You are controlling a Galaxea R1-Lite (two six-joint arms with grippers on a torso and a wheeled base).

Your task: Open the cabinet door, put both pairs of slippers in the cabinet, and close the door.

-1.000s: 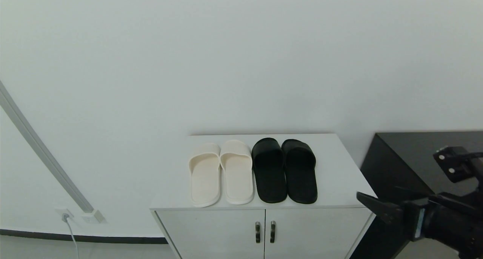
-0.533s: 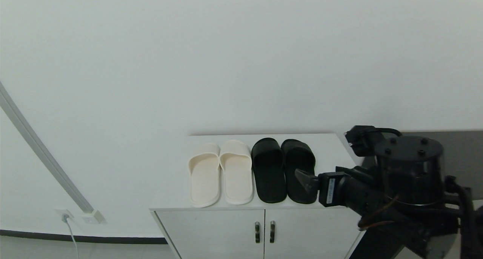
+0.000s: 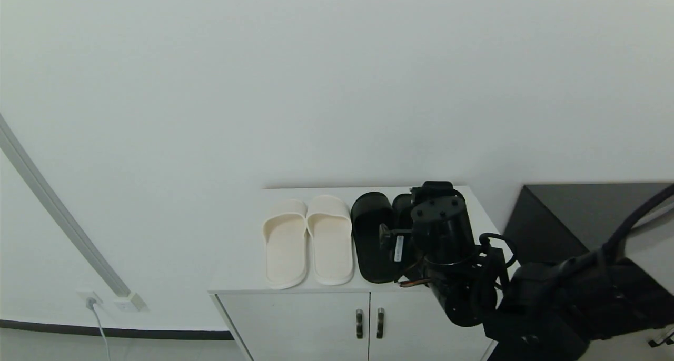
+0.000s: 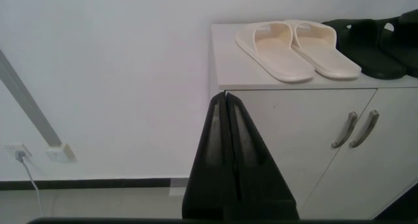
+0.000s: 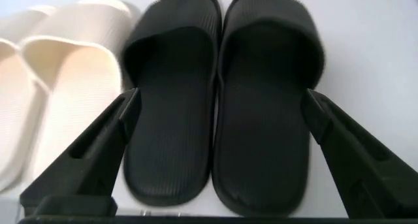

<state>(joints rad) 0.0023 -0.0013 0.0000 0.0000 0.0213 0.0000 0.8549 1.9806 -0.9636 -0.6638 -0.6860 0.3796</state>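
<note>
Your right gripper [image 5: 219, 110] has just swung in from the right, fingers spread wide over the black slippers [image 5: 173, 119] atop the cabinet [image 3: 295, 319], left gripper [image 4: 226, 100] pinched together, doors unopened, so you're likely grabbing first.

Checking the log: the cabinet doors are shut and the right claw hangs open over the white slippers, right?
No: the right wrist view shows the right claw open over the black slippers, not the white slippers. The cabinet doors are shut.
</note>
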